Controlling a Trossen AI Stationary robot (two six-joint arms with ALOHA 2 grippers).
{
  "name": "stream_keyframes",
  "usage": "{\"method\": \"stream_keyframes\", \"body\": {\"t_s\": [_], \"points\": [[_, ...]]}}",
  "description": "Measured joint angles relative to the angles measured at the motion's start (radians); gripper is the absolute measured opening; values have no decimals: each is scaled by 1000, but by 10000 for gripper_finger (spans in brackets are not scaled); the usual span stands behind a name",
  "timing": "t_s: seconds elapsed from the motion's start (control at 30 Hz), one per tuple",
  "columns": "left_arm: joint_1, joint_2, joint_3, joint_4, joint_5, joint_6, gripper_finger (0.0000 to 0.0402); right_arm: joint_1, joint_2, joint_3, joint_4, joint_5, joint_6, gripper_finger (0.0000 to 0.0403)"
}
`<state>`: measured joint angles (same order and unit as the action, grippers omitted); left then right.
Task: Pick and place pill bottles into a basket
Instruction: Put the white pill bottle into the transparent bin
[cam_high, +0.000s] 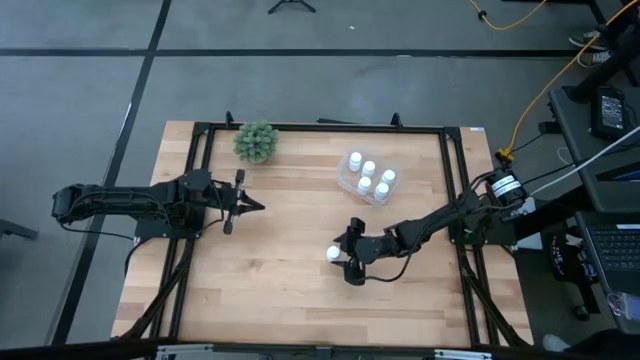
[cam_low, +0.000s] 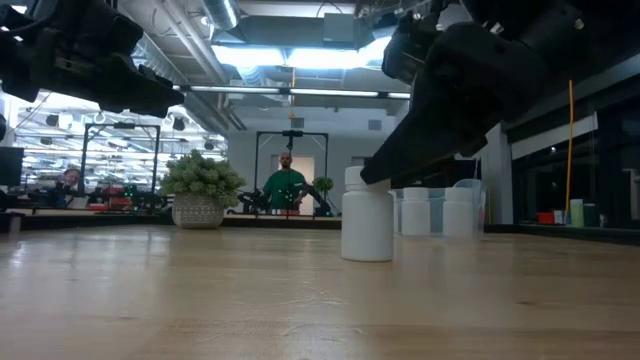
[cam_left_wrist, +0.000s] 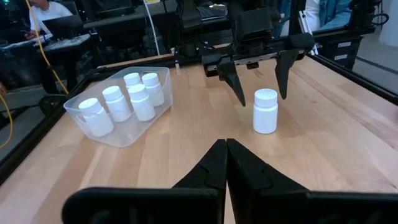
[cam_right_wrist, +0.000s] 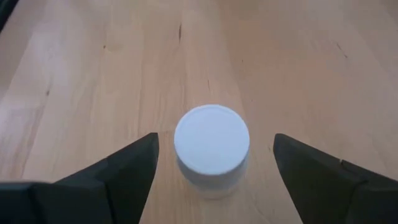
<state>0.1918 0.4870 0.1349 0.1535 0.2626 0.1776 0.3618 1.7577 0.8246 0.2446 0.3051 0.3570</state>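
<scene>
Right end effector (cam_right_wrist: 211, 163): we see it spread wide, a finger on each side of the bottle (cam_right_wrist: 212, 149), not touching.
Left end effector (cam_left_wrist: 226, 163): fingers pressed together, waiting well apart.
Bottle: alone on the tabletop (cam_high: 290, 290), near the basket (cam_high: 345, 178) holding five others.
Handling: we judge it light, stiff, smooth; take the body below the cap.
Axis: upright, cap up.

Bright overhead light, soft shadows, blurred background.
</scene>
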Motion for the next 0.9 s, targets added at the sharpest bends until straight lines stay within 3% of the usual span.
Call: {"method": "stream_keyframes", "body": {"t_s": [0.67,0.9], "points": [[0,0,0,0,0,0,2,0,1,0,6,24,-53,217],[0,0,0,0,0,0,2,0,1,0,7,26,-54,156]]}}
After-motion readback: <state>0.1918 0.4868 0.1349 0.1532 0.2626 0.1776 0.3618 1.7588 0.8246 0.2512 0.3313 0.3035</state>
